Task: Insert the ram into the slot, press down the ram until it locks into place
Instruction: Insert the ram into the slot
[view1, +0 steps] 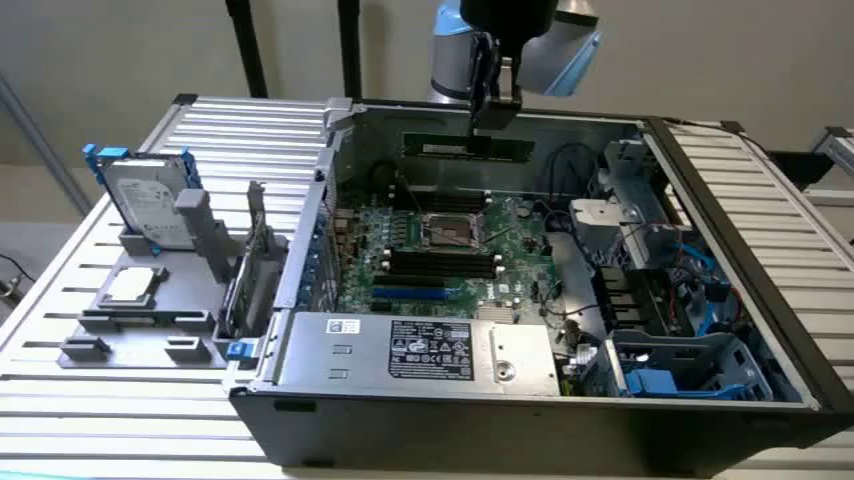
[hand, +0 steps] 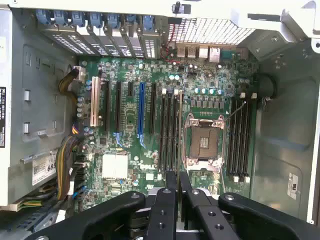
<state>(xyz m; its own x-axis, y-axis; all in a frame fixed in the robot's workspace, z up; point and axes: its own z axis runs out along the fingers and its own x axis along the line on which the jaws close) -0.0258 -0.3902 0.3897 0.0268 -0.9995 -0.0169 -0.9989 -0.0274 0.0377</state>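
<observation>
A long thin green ram stick (view1: 467, 148) hangs level in mid-air. The narrow black memory slot (view1: 441, 263), one of four, pale-latched and empty, lies at its 6 o'clock.

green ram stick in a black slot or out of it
Out. The thin green ram stick hangs in the gripper above the board; the long black memory slots lie empty.

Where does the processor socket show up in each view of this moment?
Exterior view: processor socket at the middle of the green board, below the gripper holding the memory stick.
Wrist view: processor socket between two banks of black slots, beyond the gripper.
Shared landmark: the long blue slot.
</observation>
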